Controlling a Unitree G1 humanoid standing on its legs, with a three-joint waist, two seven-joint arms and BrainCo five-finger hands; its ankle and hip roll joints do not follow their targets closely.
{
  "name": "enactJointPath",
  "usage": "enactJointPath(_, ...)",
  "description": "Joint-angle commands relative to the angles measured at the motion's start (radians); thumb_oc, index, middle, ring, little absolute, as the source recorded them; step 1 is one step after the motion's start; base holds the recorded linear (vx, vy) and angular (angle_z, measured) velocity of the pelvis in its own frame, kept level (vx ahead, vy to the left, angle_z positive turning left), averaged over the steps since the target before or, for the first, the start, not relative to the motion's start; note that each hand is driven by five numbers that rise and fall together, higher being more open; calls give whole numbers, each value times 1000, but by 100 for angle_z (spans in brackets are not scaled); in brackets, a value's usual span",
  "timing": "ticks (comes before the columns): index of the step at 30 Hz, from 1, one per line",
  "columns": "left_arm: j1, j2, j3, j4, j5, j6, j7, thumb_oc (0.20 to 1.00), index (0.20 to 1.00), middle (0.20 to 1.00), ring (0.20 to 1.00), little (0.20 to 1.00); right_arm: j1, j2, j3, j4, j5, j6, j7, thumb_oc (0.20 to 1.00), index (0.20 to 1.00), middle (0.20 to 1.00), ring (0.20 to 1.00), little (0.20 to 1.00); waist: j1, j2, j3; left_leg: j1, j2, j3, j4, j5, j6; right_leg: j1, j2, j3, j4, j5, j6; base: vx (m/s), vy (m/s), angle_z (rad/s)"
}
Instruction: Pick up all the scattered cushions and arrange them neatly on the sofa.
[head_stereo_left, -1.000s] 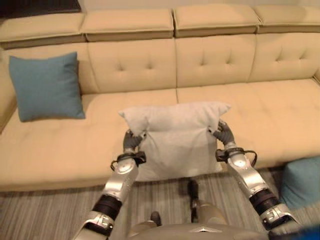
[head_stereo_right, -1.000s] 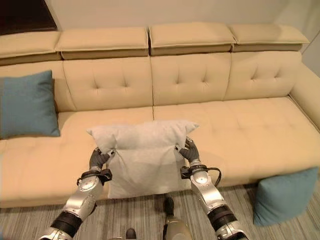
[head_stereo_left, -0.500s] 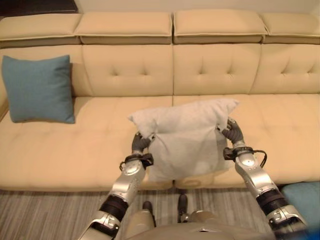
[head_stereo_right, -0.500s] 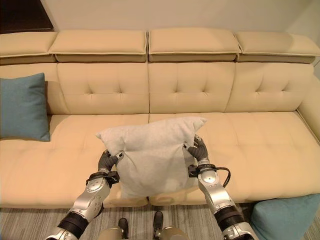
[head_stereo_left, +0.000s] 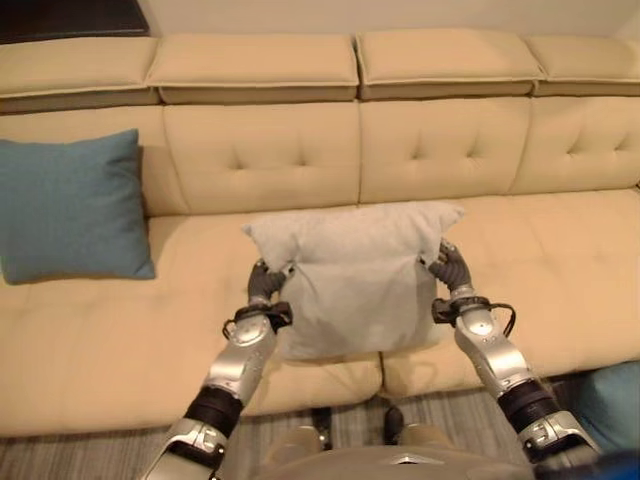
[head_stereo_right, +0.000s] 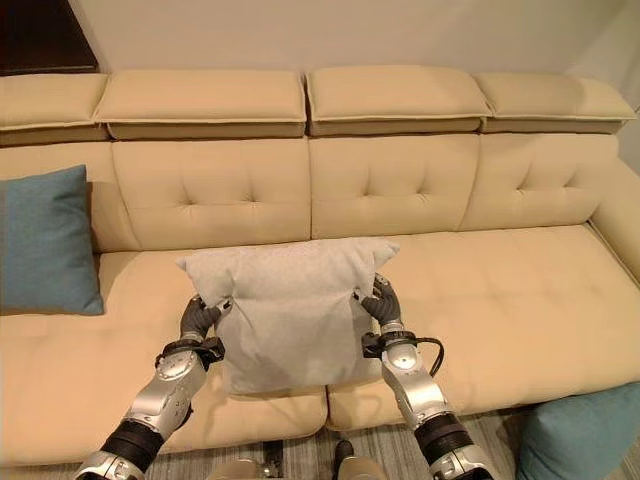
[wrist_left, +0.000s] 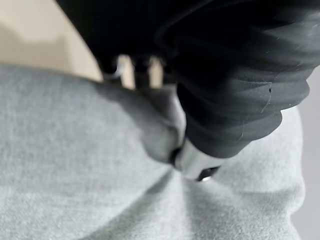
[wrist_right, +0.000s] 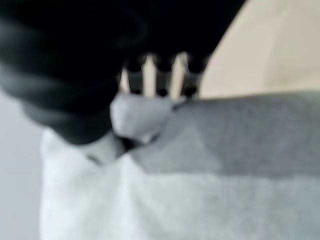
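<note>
Long and tan, the sofa (head_stereo_right: 520, 290) fills the room. Both hands hold a grey cushion (head_stereo_right: 290, 310) up over the middle of the seat. The left hand (head_stereo_left: 264, 283) pinches its left side, and the right hand (head_stereo_left: 452, 268) pinches its right side. One blue cushion (head_stereo_left: 72, 205) leans on the sofa's left end. Another blue cushion (head_stereo_right: 580, 435) lies on the floor at the right.

The left hand (wrist_left: 235, 85) pinches the grey cushion (wrist_left: 75, 170), thumb (wrist_left: 192, 162) pressing its fabric.
</note>
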Motion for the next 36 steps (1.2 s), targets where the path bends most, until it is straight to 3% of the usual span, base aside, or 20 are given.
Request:
enactJointPath(1, -101, -44, -51, -118, 7, -86, -27, 200, 200, 200, 200, 200, -115, 52, 21, -76, -19, -74, 25, 200, 200, 200, 200, 200, -8, -25, -40, 2, 17, -33, 95, -101, -66, -32, -12, -7, -51, 102, 37, 61, -6, -1)
enactJointPath(5, -98, -55, -56, -114, 12, -87, -35, 200, 200, 200, 200, 200, -99, 43, 12, -82, -24, -76, 22, 200, 200, 200, 200, 200, -24, -36, -41, 16, 9, -58, 93, -108, -75, -19, -6, 48, -115, 128, 42, 80, -30, 21)
enactJointPath(14, -70, -73, -52, -127, 23, -61, -52, 200, 200, 200, 200, 200, -50, 19, -26, -114, -22, -73, 25, 200, 200, 200, 200, 200, -31, -18, -81, 67, 22, -83, 24, -95, -93, 79, 2, -9, -203, 111, 29, 112, -56, 10)
enactJointPath(22, -130, -65, -50, -141, 25, -70, -23, 200, 200, 200, 200, 200, -104, 13, -10, -118, -23, -80, 4, 200, 200, 200, 200, 200, -33, -9, -64, 56, 35, -92, 10, -85, -105, 81, 10, -28, -226, 105, 21, 33, -40, 12)
enactJointPath(29, -267, -50, -49, -169, 23, -105, 30, 200, 200, 200, 200, 200, -254, 12, 30, -142, -57, -87, -38, 200, 200, 200, 200, 200, -32, 11, -39, 31, 41, -95, 10, -82, -115, 67, 8, -42, -227, 97, 15, 12, -13, 3)
enactJointPath(36, -473, -9, -75, -109, 16, -142, 79, 200, 200, 200, 200, 200, -450, 5, 81, -109, -57, -94, -83, 200, 200, 200, 200, 200, -31, 4, 2, -40, 43, -94, 86, -102, -117, 28, 7, -44, -223, 110, 15, -32, -16, 5)
